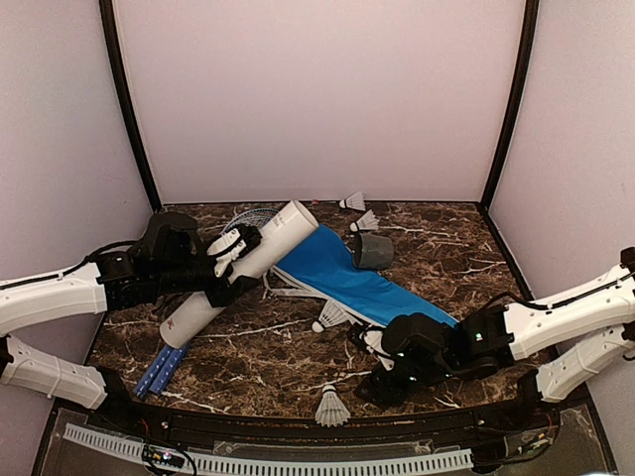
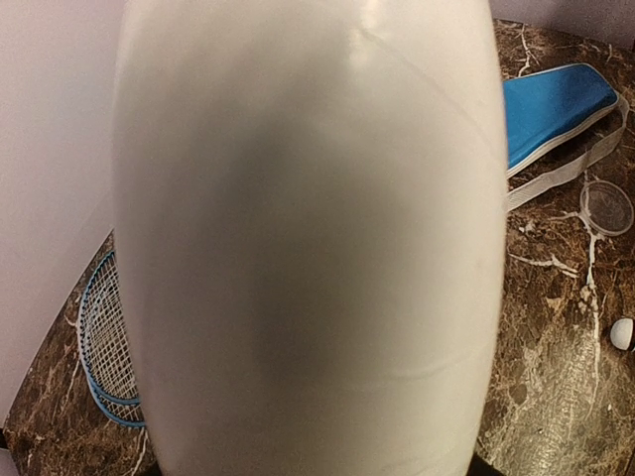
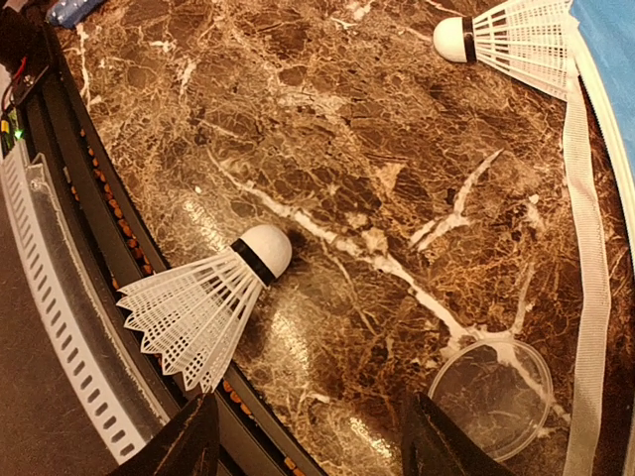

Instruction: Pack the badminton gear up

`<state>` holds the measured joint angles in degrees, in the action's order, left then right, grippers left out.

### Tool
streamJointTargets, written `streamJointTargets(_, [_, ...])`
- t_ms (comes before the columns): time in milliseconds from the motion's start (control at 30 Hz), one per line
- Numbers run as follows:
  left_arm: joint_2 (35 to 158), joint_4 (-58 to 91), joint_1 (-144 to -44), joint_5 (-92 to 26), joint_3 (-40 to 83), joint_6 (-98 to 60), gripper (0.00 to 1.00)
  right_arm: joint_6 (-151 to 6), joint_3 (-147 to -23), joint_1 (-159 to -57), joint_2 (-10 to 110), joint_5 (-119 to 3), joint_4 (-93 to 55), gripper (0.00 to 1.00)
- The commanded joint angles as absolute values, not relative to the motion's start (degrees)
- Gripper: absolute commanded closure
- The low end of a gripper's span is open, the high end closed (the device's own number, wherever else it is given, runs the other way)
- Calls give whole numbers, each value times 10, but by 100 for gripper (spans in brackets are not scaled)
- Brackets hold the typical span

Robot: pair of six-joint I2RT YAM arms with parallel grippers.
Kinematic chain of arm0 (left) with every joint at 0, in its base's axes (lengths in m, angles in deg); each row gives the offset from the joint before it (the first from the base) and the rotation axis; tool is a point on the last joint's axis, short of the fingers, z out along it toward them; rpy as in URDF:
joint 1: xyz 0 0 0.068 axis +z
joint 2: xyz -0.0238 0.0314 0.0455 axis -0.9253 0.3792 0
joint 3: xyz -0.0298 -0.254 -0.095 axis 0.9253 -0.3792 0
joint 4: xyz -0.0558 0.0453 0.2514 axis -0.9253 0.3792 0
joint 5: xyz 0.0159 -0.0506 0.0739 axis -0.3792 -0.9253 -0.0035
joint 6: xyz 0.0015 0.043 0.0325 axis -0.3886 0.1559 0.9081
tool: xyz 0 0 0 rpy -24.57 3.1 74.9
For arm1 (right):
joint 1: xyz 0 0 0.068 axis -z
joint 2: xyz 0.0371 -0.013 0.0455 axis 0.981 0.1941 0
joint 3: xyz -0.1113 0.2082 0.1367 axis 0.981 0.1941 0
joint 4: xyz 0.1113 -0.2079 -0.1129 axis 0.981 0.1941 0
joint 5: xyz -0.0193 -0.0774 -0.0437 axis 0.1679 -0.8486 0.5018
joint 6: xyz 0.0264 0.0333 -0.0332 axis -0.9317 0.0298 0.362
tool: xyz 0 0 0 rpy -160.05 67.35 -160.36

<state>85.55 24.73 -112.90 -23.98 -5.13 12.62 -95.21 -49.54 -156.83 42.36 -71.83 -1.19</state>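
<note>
My left gripper (image 1: 236, 260) is shut on the long white tube (image 1: 243, 268), holding it slanted over the table's left side; the tube (image 2: 308, 238) fills the left wrist view and hides the fingers. Its dark cap (image 1: 372, 251) lies apart by the blue zip bag (image 1: 347, 280). Two racket heads (image 1: 248, 216) lie behind the tube, with their blue handles (image 1: 164, 369) at the front left. My right gripper (image 1: 369, 375) is open and empty, low over the table. One shuttlecock (image 3: 208, 297) lies just ahead of its left finger (image 3: 189, 446). Another shuttlecock (image 3: 516, 40) lies by the bag's white trim (image 3: 585, 248).
Two more shuttlecocks (image 1: 352, 201) lie at the back edge near the wall. A clear round lid (image 3: 491, 397) lies by my right finger. A grey slotted rail (image 3: 60, 317) runs along the table's near edge, close to the near shuttlecock.
</note>
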Motion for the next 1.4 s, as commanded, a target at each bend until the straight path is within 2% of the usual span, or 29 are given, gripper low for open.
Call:
streamJointTargets(0, [848, 230, -1131, -252, -56, 131, 42, -955, -521, -1596, 453, -753, -51, 37])
streamJointTargets(333, [850, 228, -1131, -258, -55, 131, 42, -935, -548, -1637, 499, -791, -60, 38])
streamJointTargets(700, [851, 227, -1131, -260, -56, 130, 42, -888, -582, -1683, 541, -804, -42, 34])
streamJointTargets(1067, [850, 227, -1131, -261, -56, 131, 42, -858, -600, -1685, 588, -847, -33, 37])
streamJointTargets(1200, [850, 227, -1131, -260, -57, 131, 42, -853, -604, -1685, 594, -876, -30, 44])
streamJointTargets(1367, [849, 227, -1131, -259, -57, 132, 42, -854, -616, -1685, 611, -905, -30, 65])
